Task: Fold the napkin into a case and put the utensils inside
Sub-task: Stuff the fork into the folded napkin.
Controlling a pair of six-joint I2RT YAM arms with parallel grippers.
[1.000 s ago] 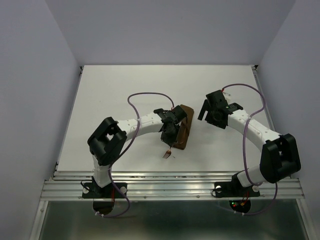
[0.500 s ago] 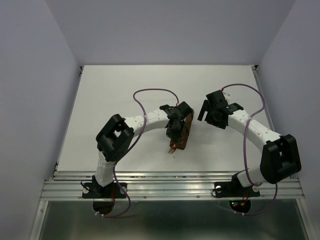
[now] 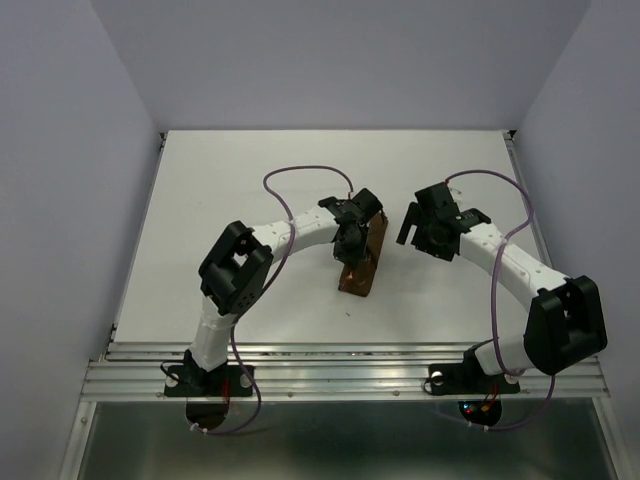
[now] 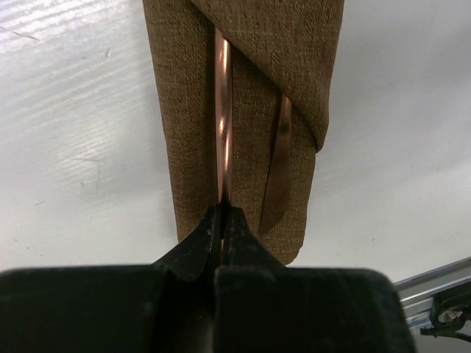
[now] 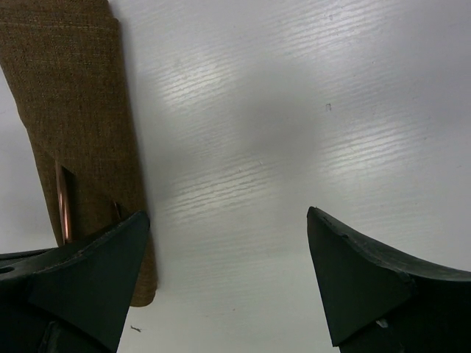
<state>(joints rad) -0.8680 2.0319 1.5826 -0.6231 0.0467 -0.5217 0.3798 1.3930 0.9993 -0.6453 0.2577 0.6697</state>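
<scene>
Left hand [image 4: 222, 215] is pressed together, pinching the tail of one utensil [image 4: 223, 110]. The stick runs straight ahead into the case [image 4: 184, 147], along its long axis. The second utensil [image 4: 278, 162] sits tucked alongside. Right hand [image 5: 226, 220] hovers spread wide just beside the case, over bare surface [image 5: 309, 110], with open room ahead.

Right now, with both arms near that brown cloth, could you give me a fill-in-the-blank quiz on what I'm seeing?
1. The left arm's jaws are ___ on a copper-coloured utensil.
2. The folded case has ___ utensils tucked into it; the second utensil lies beside the held one.
3. The right arm's jaws stand ___, holding nothing, off to one side of the case.

Missing words: shut; two; open.
</scene>
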